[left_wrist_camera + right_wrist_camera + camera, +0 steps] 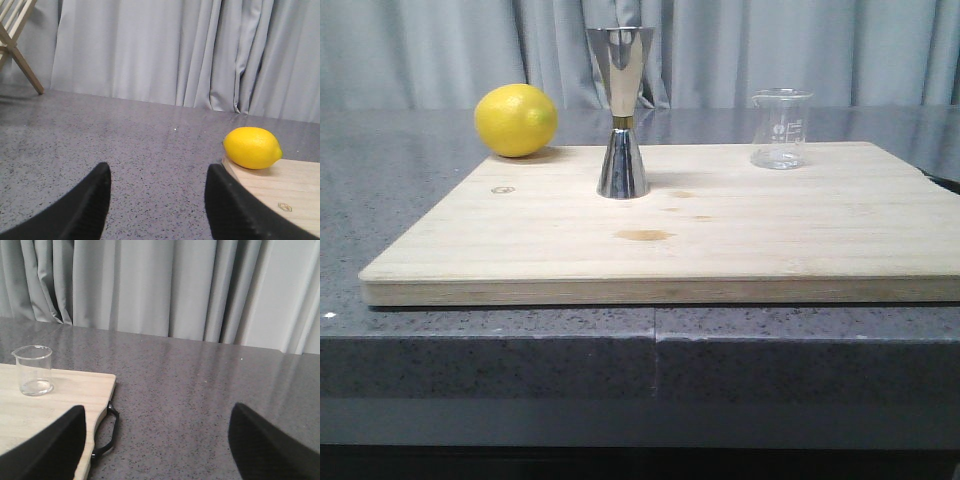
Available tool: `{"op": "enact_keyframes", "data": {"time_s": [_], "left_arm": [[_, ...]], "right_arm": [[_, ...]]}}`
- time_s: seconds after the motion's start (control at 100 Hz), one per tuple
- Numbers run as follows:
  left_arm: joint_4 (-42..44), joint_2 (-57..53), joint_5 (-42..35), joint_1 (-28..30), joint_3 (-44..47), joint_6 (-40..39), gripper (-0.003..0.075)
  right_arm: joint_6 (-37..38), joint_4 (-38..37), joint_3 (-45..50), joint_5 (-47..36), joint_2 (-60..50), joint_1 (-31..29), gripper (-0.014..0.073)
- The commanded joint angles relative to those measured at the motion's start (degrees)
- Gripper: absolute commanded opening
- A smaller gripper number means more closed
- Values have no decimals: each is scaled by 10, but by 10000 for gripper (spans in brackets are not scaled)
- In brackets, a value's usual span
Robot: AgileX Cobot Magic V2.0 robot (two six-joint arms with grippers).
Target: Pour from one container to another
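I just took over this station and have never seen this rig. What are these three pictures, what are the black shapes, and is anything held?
It is a two-armed robot. The front view looks forward over a wooden board holding a lemon, a steel jigger and a clear glass beaker. The other two pictures come from wrist cameras. The black shapes are the fingers of the left gripper and right gripper. Both are open and hold nothing.
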Motion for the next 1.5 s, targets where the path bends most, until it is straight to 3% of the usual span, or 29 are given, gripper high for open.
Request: {"op": "enact_keyframes", "data": {"time_s": [0.0,0.13,0.2,0.28,0.5,0.55,1.32,1.49], "left_arm": [[-11,3,-43,-3,-17,-3,385],[-11,3,-43,-3,-17,-3,385],[-11,3,-43,-3,-17,-3,365],[-11,3,-43,-3,-17,-3,293],[-11,3,-43,-3,-17,-3,-13],[-10,3,-43,-3,-17,-3,-21],[-9,3,-42,-3,-17,-3,-21],[-19,2,-46,-27,8,-3,-21]], "right_arm": [[2,-4,-13,-40,6,-3,534],[2,-4,-13,-42,6,-3,526],[2,-4,-13,-49,6,-3,476],[2,-4,-13,-51,6,-3,356],[2,-4,-13,-50,6,-3,-13],[2,-4,-13,-50,6,-3,-71],[2,-4,-13,-47,6,-3,-67],[2,-4,-13,-48,6,-3,-67]]}}
